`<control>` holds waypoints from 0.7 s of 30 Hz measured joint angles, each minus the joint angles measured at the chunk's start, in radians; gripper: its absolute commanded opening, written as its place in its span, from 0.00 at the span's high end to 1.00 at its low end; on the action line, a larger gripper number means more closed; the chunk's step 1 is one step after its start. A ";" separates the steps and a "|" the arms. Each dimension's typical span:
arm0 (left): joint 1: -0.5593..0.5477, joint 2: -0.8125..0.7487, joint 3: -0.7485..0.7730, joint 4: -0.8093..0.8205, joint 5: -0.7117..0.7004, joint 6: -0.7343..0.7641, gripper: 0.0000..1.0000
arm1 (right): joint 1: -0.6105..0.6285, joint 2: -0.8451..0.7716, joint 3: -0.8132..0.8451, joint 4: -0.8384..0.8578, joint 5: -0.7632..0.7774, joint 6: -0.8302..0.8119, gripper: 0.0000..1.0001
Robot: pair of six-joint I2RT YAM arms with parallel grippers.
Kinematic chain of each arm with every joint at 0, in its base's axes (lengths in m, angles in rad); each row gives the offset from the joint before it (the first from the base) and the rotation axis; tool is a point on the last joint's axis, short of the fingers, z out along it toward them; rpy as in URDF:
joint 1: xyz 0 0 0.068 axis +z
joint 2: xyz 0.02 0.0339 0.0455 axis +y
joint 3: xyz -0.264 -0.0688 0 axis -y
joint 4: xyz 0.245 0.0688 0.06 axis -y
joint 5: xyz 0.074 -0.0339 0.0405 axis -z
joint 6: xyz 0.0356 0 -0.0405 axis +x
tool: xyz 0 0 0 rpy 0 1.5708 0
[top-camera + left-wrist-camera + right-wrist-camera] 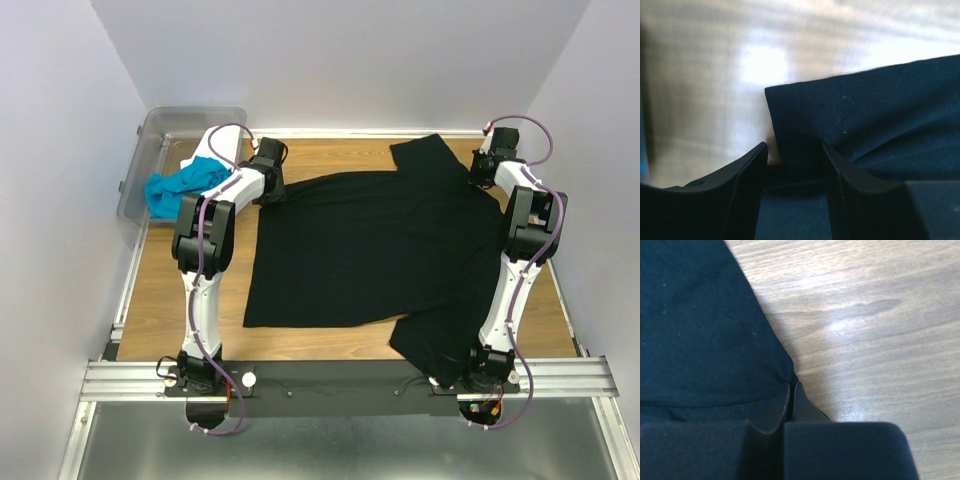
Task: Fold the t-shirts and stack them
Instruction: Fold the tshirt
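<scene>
Black t-shirt (370,250) lies flat; right gripper (791,386) pressed together, apparently pinching its far edge; left gripper (793,148) spread around its opposite corner.

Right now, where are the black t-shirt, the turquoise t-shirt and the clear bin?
black t-shirt (370,245): top view, middle of its spread body.
turquoise t-shirt (180,186): top view, middle of the bunched cloth.
clear bin (160,125): top view, its far wall.

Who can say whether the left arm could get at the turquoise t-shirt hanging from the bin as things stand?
Probably yes. The turquoise t-shirt drapes out of the clear bin beside the left arm, nothing between them, and the left gripper stands open at a corner of the black t-shirt.
</scene>
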 measured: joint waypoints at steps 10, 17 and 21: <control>0.005 0.005 0.044 -0.029 -0.001 -0.011 0.42 | -0.005 -0.005 -0.007 0.000 0.026 0.014 1.00; 0.017 0.099 0.227 -0.016 -0.005 -0.011 0.41 | -0.007 -0.005 -0.007 0.000 0.029 0.005 0.99; 0.022 0.155 0.290 -0.008 -0.005 -0.011 0.41 | -0.007 -0.005 -0.007 0.000 0.029 0.000 0.99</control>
